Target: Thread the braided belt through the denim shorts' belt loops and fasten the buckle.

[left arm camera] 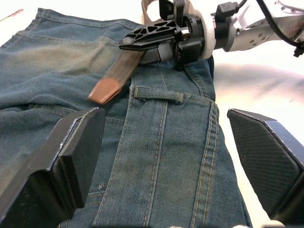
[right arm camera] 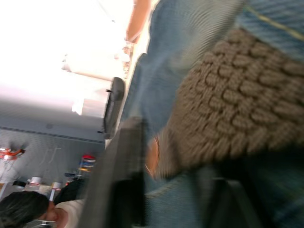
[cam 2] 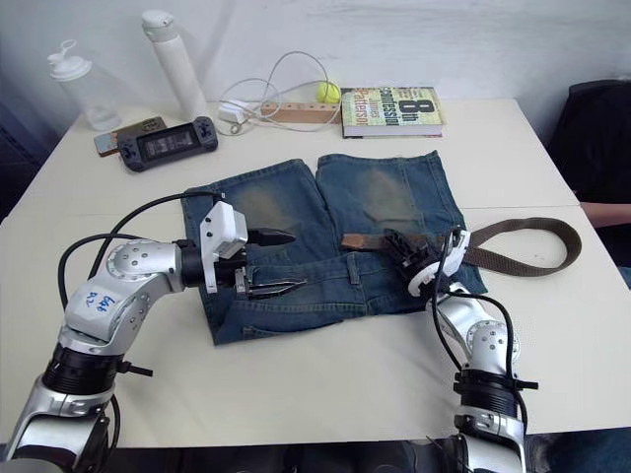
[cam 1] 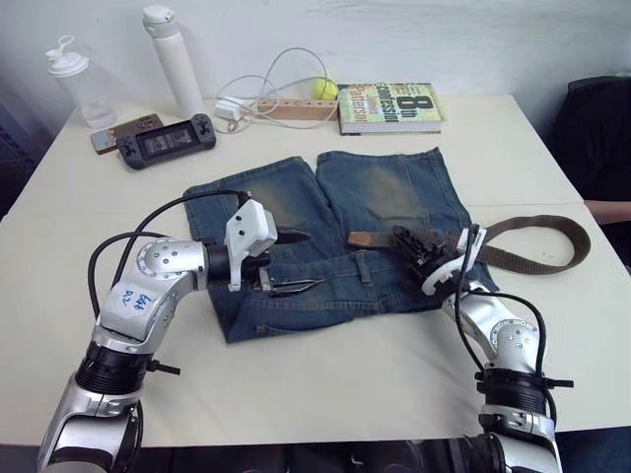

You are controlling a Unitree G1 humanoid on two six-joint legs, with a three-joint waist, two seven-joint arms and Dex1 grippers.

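Note:
The denim shorts (cam 1: 394,192) lie flat on the table with the waistband toward me. The braided belt (cam 1: 537,258) lies across the right leg, curving out over the table on the right. Its tan tip (left arm camera: 107,90) rests on the denim just short of a belt loop (left arm camera: 159,94). My right gripper (cam 1: 409,239) is closing on the belt a little behind the tip; the weave (right arm camera: 237,104) sits against its fingers. My left gripper (cam 1: 299,260) hovers open over the waistband, left of the tip, with nothing between its fingers (left arm camera: 76,142). The buckle is hidden.
At the table's back stand a book (cam 1: 389,106), a tennis ball (cam 1: 324,89), a white cable (cam 1: 266,84), a game console (cam 1: 166,141), a white bottle (cam 1: 173,59) and a clear bottle (cam 1: 81,84). A dark chair (cam 1: 596,128) and a person's arm (cam 1: 611,210) are on the right.

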